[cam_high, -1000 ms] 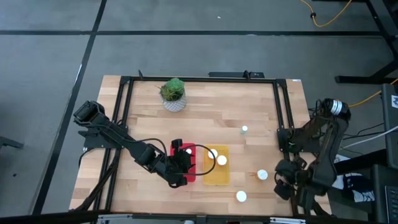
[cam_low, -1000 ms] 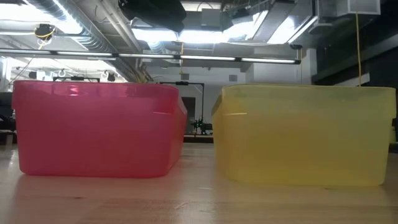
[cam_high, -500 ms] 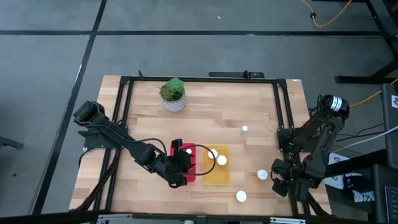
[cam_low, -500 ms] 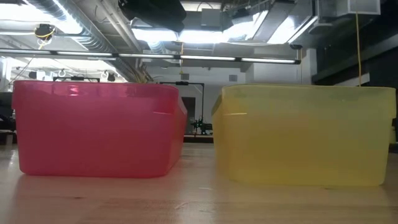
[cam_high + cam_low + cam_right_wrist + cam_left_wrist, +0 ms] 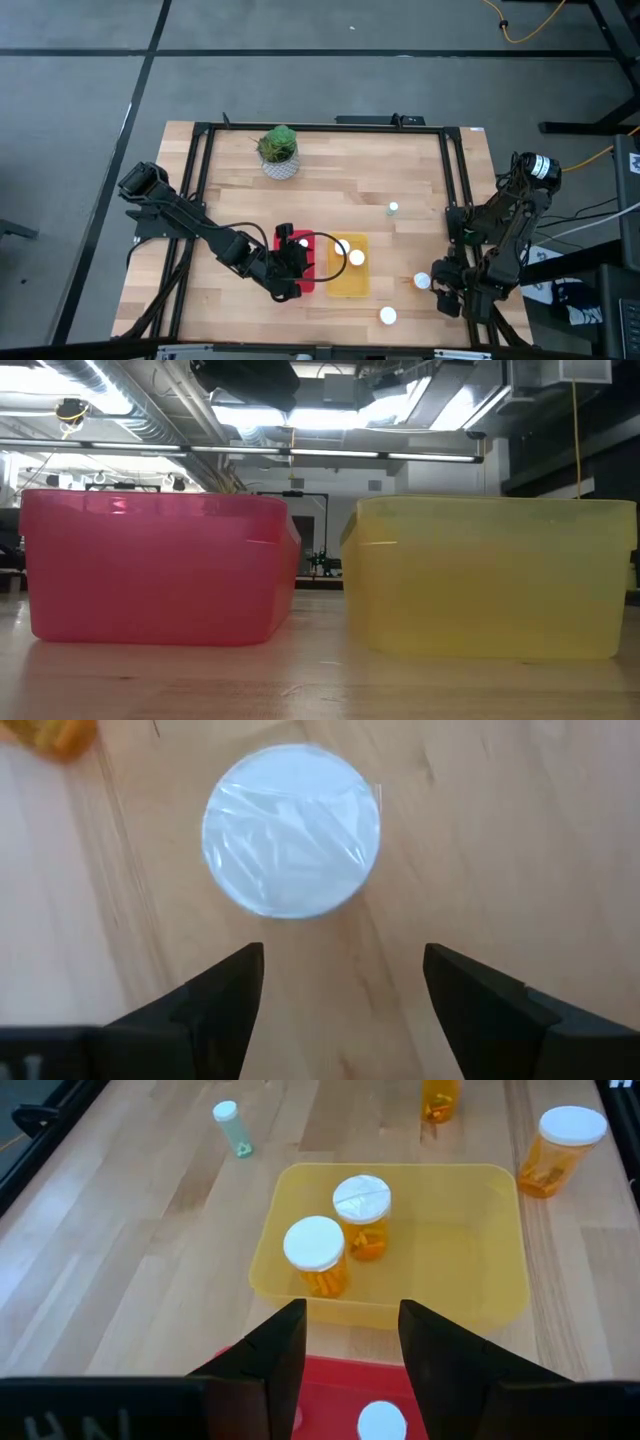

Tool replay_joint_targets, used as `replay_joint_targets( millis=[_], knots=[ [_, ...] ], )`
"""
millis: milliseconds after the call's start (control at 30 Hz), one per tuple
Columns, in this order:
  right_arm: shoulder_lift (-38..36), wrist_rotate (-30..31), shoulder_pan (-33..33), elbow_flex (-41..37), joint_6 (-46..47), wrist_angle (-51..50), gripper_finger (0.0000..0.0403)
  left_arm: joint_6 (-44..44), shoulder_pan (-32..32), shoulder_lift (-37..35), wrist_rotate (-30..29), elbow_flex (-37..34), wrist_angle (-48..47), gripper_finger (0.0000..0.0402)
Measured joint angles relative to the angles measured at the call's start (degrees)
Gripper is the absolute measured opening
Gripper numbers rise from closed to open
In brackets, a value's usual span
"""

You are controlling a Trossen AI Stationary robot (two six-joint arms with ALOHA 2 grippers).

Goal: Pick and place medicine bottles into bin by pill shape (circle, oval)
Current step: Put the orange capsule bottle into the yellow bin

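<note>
Looking straight down through the right wrist camera, I see my right gripper point(image 5: 342, 995) with its two dark, matte fingers point(image 5: 215, 1005) spread wide, framing nothing but pale wood grain. Just ahead of the fingertips stands a medicine bottle with a round white cap point(image 5: 291, 830), the cap's top glossy and wrinkled like film; the fingers are not touching it. In the high view that same bottle point(image 5: 423, 282) sits just beside the right gripper point(image 5: 443, 292), toward the table's middle.

Against the overhead picture from a second ago, the right arm has swung inward and the gripper has closed most of the distance to the cap. The left arm has not moved.

My left gripper point(image 5: 350, 1345) hovers over the red translucent plastic bin point(image 5: 330, 1405), its fingers parted and empty, with one white cap point(image 5: 383, 1423) visible in that bin right under them. Ahead of it lies the yellow translucent rectangular bin point(image 5: 490, 1275), smooth-walled with rounded corners, holding two orange-bodied, white-capped bottles point(image 5: 316, 1256) standing close together. Beyond the yellow bin, on bare wooden planks point(image 5: 150, 1260), are a slim pale-green vial point(image 5: 228, 1125) and another orange bottle with a white cap point(image 5: 558, 1148). A further white-capped bottle point(image 5: 388, 316) stands near the table's front edge, close to the right gripper. The low view shows only the two bins' walls side by side.
</note>
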Motion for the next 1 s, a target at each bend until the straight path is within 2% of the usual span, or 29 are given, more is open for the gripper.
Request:
replay_joint_targets(
  millis=[133,333,667,1000],
  knots=[
    [0.00,1.48,0.02,0.00,-0.81,-0.13,0.0276,0.00,0.00,0.00,0.00,0.00,0.00,0.0153],
    [0.02,7.64,-0.76,0.00,-9.00,1.52,0.0276,0.00,0.00,0.00,0.00,0.00,0.00,0.0153],
    [0.07,7.10,-5.78,0.00,-19.11,5.87,0.0276,0.00,0.00,0.00,0.00,0.00,0.00,0.0153],
    [0.07,3.56,-8.66,0.00,-19.19,5.98,0.0274,0.00,0.00,0.00,0.00,0.00,0.00,0.0153]
  ],
)
